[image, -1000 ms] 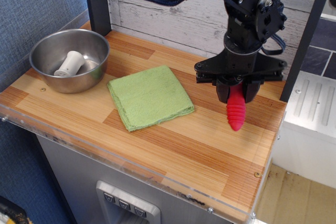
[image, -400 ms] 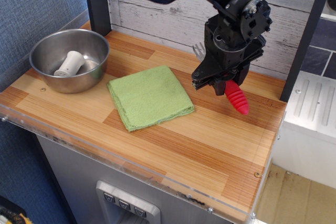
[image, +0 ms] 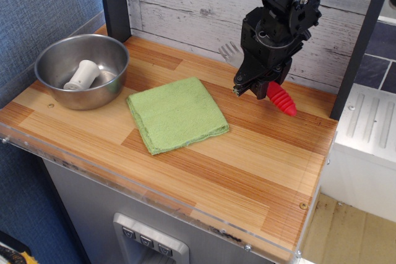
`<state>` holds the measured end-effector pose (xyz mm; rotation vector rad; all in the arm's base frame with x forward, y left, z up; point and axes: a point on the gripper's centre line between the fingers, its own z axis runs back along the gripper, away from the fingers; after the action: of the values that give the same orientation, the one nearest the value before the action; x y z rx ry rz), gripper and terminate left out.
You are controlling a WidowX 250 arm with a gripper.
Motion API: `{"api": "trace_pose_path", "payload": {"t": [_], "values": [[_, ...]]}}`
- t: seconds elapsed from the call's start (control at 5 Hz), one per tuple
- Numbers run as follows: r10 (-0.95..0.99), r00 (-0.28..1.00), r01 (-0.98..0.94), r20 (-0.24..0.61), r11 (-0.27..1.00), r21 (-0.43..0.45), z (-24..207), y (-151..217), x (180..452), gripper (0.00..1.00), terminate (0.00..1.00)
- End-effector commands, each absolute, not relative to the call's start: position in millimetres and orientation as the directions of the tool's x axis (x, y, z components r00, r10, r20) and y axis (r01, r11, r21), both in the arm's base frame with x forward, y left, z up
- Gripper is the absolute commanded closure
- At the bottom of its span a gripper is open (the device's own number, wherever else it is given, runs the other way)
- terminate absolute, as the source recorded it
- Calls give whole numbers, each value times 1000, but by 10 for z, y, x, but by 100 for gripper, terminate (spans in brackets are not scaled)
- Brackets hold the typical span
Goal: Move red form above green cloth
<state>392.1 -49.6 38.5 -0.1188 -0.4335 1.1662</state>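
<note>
The black robot hand [image: 261,86] grips the red-handled fork with ribbed plastic grip and silver metal tines [image: 281,99], lifted clear near the counter's [image: 247,165] back edge, probably to carry it. The light green, nubby terry cloth square [image: 177,114] lies flat mid-counter.

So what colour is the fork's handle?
Red, with ribs; the handle shows in the only view.

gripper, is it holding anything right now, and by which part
Yes: the tool holds the red-handled fork around its middle; the red handle sticks out one side, silver tines the other.
</note>
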Motion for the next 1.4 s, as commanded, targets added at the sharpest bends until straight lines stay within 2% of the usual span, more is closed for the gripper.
{"api": "trace_pose_path", "payload": {"t": [0.0,0.2,0.6,0.8,1.2], "values": [[972,107,-911,212,181,-371,390,-258,3963,100,0],[984,81,-913,162,138,-384,327,-225,3981,100,0],[990,55,-924,129,99,-368,274,-143,3920,100,0],[990,73,-925,118,111,-362,285,-159,3920,0,0],[991,78,-925,106,112,-362,288,-196,3884,0,0]]}}
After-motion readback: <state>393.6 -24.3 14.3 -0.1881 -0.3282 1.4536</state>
